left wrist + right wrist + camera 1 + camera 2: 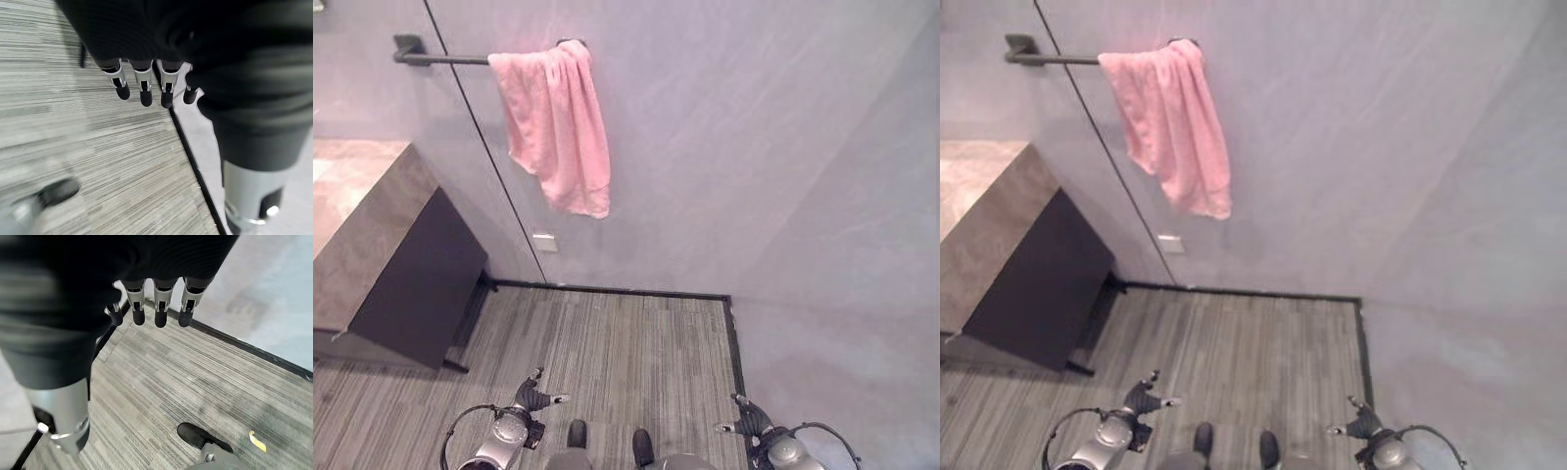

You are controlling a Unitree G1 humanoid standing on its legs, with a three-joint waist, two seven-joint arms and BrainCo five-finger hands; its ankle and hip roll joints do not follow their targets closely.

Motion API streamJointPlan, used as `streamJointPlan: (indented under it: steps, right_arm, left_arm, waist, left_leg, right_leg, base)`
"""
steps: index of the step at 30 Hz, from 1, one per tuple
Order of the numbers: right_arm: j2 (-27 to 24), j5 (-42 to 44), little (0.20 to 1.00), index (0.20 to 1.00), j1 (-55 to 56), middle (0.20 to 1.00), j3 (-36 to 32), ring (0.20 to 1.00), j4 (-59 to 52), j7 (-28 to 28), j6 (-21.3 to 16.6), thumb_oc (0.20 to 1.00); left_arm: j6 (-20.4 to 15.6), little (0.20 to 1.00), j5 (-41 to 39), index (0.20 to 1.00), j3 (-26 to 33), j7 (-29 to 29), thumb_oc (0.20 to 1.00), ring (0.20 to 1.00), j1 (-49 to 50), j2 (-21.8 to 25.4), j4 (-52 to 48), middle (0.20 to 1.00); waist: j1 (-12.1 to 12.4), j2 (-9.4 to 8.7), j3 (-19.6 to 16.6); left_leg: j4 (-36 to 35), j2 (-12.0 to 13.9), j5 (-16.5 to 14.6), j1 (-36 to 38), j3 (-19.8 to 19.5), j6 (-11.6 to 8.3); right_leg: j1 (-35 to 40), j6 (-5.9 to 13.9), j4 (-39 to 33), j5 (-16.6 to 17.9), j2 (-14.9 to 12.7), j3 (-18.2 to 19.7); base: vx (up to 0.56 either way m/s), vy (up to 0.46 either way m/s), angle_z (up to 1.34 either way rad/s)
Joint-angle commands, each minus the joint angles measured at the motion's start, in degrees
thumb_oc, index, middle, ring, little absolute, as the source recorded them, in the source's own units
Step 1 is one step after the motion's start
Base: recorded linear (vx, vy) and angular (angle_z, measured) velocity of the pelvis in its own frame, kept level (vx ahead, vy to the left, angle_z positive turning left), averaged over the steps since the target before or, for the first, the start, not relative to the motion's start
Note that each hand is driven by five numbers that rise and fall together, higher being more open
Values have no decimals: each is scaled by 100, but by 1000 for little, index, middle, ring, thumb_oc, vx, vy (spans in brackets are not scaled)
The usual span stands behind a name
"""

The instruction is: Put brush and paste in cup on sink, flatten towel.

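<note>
A pink towel (pixel 554 127) is hanging bunched over the right end of a dark rail (pixel 440 59) fixed high on the grey wall (pixel 734 147); the cloth is gathering into folds at the rail and drooping down in an uneven lobe below it, so it is not lying flat; the rest of the rail is running bare to the left of the towel. Below and left of the towel, a stone-topped counter (pixel 357 211) with a dark cabinet front (pixel 416 284) is standing against the wall; a small pale plate (pixel 544 242) is sitting low on the wall, beneath the towel. The striped grey floor (pixel 607 343) is stretching out well below the towel, bordered by a dark skirting strip (pixel 626 291). The left hand (pixel 530 399) is hanging low over the floor, well apart from the towel and far beneath it; in its wrist view its fingers (pixel 142 88) are reaching out straight in a loose row, holding nothing. The right hand (pixel 749 419) is hanging low too, below and to the right of the towel, equally far from it; its fingers (pixel 159 308) are likewise extending straight and relaxed, empty, with the floor showing past them.
</note>
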Motion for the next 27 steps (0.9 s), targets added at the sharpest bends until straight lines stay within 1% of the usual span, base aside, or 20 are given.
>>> streamJointPlan:
  steps: [1,3,7,9,10,11,12,13,14,15,16,17,18,19,20,21,23,24,26,27]
  right_arm:
    - [53,11,1000,1000,30,1000,-75,1000,-161,-8,-107,1000]
    - [124,63,1000,1000,7,1000,-109,1000,-108,34,-97,1000]
    - [237,-50,1000,1000,-118,1000,-9,1000,-64,38,-77,1000]
    - [250,-56,1000,1000,-116,1000,-24,1000,-122,41,-77,1000]
    - [250,-56,1000,1000,-115,1000,-23,1000,-123,41,-76,1000]
    - [209,-60,1000,1000,-93,1000,-43,1000,-255,60,-70,1000]
    - [200,-66,1000,1000,-91,1000,-47,1000,-293,54,-73,1000]
    - [199,-66,1000,1000,-90,1000,-47,1000,-294,54,-73,1000]
    - [186,-17,1000,1000,-44,1000,-47,1000,-378,69,-96,1000]
    - [181,6,1000,1000,-26,1000,-37,1000,-366,82,-109,1000]
    - [167,13,1000,1000,-11,1000,-23,1000,-448,84,-121,1000]
    - [165,13,1000,1000,-8,1000,-23,1000,-452,84,-119,1000]
    - [110,6,1000,1000,-9,1000,-7,1000,-540,43,-130,1000]
    - [84,-18,1000,1000,4,1000,17,1000,-542,41,-128,1000]
    - [81,-18,1000,1000,5,1000,18,1000,-543,40,-128,1000]
    - [67,-51,1000,1000,39,1000,20,1000,-596,35,-111,1000]
    - [51,-96,1000,1000,98,1000,6,1000,-622,47,-91,1000]
    - [13,-149,1000,1000,117,1000,59,1000,-600,55,-96,1000]
    - [-12,-184,1000,1000,97,1000,72,1000,-600,44,-90,1000]
    - [-47,-209,1000,1000,72,1000,110,1000,-601,42,-82,1000]
  left_arm:
    - [-149,1000,156,1000,-12,101,1000,1000,-46,211,-181,1000]
    - [-155,1000,168,1000,-2,101,1000,1000,-63,244,-178,1000]
    - [-138,1000,151,1000,40,130,1000,1000,-81,262,-108,1000]
    - [-126,1000,131,1000,47,115,1000,1000,-53,285,-144,1000]
    - [-125,1000,130,1000,47,115,1000,1000,-52,285,-145,1000]
    - [-103,1000,145,1000,36,69,1000,1000,-29,294,-206,1000]
    - [-101,1000,152,1000,49,73,1000,1000,-6,302,-221,1000]
    - [-101,1000,153,1000,49,73,1000,1000,-6,301,-222,1000]
    - [-74,1000,152,1000,34,41,1000,1000,23,261,-235,1000]
    - [-61,1000,172,1000,39,23,1000,1000,29,255,-222,1000]
    - [-63,1000,157,1000,84,31,1000,1000,18,269,-196,1000]
    - [-63,1000,157,1000,84,31,1000,1000,19,267,-195,1000]
    - [-67,1000,153,1000,99,38,1000,1000,29,260,-193,1000]
    - [-62,1000,155,1000,93,26,1000,1000,38,241,-163,1000]
    - [-63,1000,155,1000,94,27,1000,1000,39,238,-162,1000]
    - [-54,1000,154,1000,107,27,1000,1000,40,221,-119,1000]
    - [-48,1000,162,1000,97,7,1000,1000,55,205,-169,1000]
    - [-58,1000,196,1000,97,11,1000,1000,59,162,-163,1000]
    - [-69,1000,163,1000,106,36,1000,1000,67,152,-219,1000]
    - [-80,1000,102,1000,61,2,1000,1000,47,116,-304,1000]
  waist:
    - [-58,-262,-273]
    - [-77,-239,-301]
    - [-39,-246,-310]
    - [-62,-230,-263]
    - [-64,-230,-262]
    - [-122,-192,-162]
    - [-129,-172,-132]
    - [-132,-174,-130]
    - [-209,-160,-96]
    - [-239,-171,-105]
    - [-205,-180,-83]
    - [-219,-180,-78]
    - [-222,-214,-63]
    - [-270,-232,-58]
    - [-276,-221,-50]
    - [-319,-236,-37]
    - [-358,-284,-8]
    - [-342,-313,-96]
    - [-302,-295,-135]
    - [-293,-281,-178]
  left_leg:
    - [456,-362,70,-394,259,175]
    - [558,-446,-96,-369,403,266]
    - [461,-541,-216,-261,556,403]
    - [397,-604,-245,-126,541,455]
    - [396,-605,-244,-125,539,455]
    - [333,-651,-262,56,475,519]
    - [291,-640,-265,118,494,532]
    - [288,-642,-263,120,492,531]
    - [291,-704,-290,182,402,535]
    - [281,-742,-283,218,351,535]
    - [241,-747,-290,277,382,530]
    - [237,-751,-295,289,367,530]
    - [192,-776,-366,387,438,514]
    - [179,-817,-425,460,413,513]
    - [179,-809,-436,475,405,512]
    - [208,-837,-500,533,384,511]
    - [394,-870,-575,578,328,477]
    - [373,-858,-602,608,355,455]
    - [387,-831,-582,622,398,443]
    - [453,-803,-587,593,408,407]
  right_leg:
    - [217,763,728,-373,-354,378]
    - [172,902,808,-301,-505,455]
    - [-44,1090,1100,-7,-612,507]
    - [-186,1148,1534,186,-636,449]
    - [-188,1147,1542,181,-636,447]
    - [-417,1082,2169,378,-591,284]
    - [-519,1049,2337,375,-558,155]
    - [-522,1048,2349,368,-560,153]
    - [-703,993,2431,193,-164,159]
    - [-797,930,2311,30,41,158]
    - [-963,861,2135,-100,58,-135]
    - [-955,859,2146,-117,53,-150]
    - [-1091,794,1639,-33,-1,-580]
    - [-1207,793,1416,73,78,-604]
    - [-1187,792,1405,72,85,-612]
    - [-1311,806,1350,172,109,-640]
    - [-1097,827,1195,210,49,-581]
    - [-847,736,900,185,82,-497]
    - [-756,711,805,198,84,-545]
    - [-705,672,743,196,130,-453]
  base:
    - [105,181,-41]
    - [110,278,-26]
    - [70,249,-28]
    - [63,185,-21]
    - [91,243,11]
    - [77,191,20]
    - [77,191,10]
    - [87,121,0]
    - [114,106,7]
    - [145,133,1]
    - [82,55,6]
    - [103,39,2]
    - [125,21,15]
    - [126,23,-1]
    - [117,8,-13]
    - [121,-17,-6]
    - [184,-51,5]
    - [148,-52,18]
    - [151,-61,14]
    - [149,-64,-12]
